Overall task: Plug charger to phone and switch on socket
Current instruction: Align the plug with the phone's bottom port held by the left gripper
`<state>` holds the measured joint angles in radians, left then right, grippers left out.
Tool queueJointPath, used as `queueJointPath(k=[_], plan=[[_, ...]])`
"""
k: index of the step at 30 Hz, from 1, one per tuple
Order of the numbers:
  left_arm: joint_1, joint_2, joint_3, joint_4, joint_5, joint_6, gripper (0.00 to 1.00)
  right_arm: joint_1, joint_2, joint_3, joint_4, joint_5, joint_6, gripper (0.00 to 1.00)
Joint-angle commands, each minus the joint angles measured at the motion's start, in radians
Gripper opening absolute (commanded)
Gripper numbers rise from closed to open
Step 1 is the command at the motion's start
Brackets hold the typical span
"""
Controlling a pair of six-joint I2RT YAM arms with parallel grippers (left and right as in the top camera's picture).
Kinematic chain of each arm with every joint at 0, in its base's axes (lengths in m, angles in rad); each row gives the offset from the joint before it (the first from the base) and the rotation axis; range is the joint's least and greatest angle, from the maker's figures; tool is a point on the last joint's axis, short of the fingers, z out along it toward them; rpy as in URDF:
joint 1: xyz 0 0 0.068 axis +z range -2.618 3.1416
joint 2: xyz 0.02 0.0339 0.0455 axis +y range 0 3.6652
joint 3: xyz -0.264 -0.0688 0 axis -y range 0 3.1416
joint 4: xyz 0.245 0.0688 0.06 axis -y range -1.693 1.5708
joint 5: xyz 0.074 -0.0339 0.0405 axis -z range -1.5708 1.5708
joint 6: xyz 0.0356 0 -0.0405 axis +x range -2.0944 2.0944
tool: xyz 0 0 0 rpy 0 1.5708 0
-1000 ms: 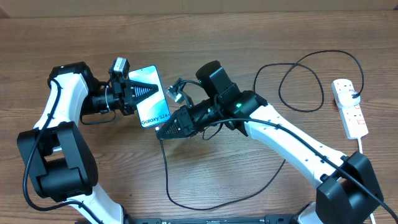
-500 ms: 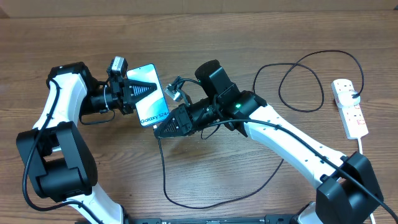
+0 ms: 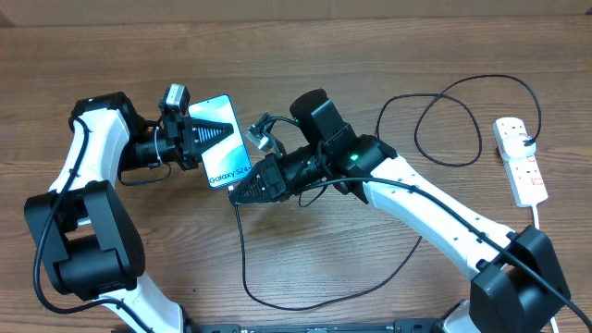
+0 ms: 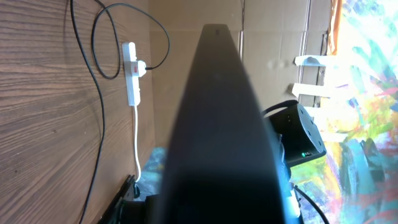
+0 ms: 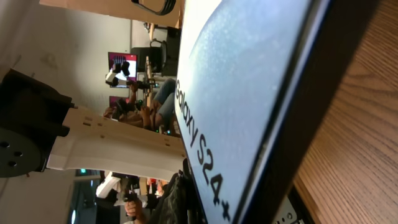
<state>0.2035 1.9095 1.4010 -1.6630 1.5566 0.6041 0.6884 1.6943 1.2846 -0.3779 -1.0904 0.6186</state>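
Where the phone (image 3: pixel 229 168) is held, overhead: clamped in the closed left gripper (image 3: pixel 220 134), steadied for plugging.
Right gripper (image 3: pixel 240 194): pinched on the charger (image 3: pixel 242 245) at the phone's Galaxy edge.
Socket (image 3: pixel 519 159): well right of the phone.
Left wrist: phone's dark edge seen; fingers hidden.
Right wrist: phone's screen close; fingers hidden.

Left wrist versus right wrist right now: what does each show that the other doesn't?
Only the left wrist view shows the socket, its white cord and the charger cable looping across the wood. Only the right wrist view shows the face of the phone, lit, with the Galaxy S24+ lettering. Both show the phone very close up, though it is edge-on and blurred in the left wrist view, and both show the wooden table.
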Motion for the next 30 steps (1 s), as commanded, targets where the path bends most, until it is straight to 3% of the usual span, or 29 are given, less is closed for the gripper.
queueJointPath(k=[1,15,30], plan=[[-0.008,-0.021,0.008,-0.005,0.008,0.002,0.04,-0.021,0.000,0.011,0.014,0.045,0.010,0.04],[-0.008,-0.021,0.008,-0.004,-0.005,0.002,0.04,-0.037,0.000,0.011,0.018,0.051,0.018,0.04],[-0.008,-0.021,0.008,-0.005,-0.021,0.002,0.04,-0.037,0.000,0.011,0.108,0.125,0.145,0.04]])
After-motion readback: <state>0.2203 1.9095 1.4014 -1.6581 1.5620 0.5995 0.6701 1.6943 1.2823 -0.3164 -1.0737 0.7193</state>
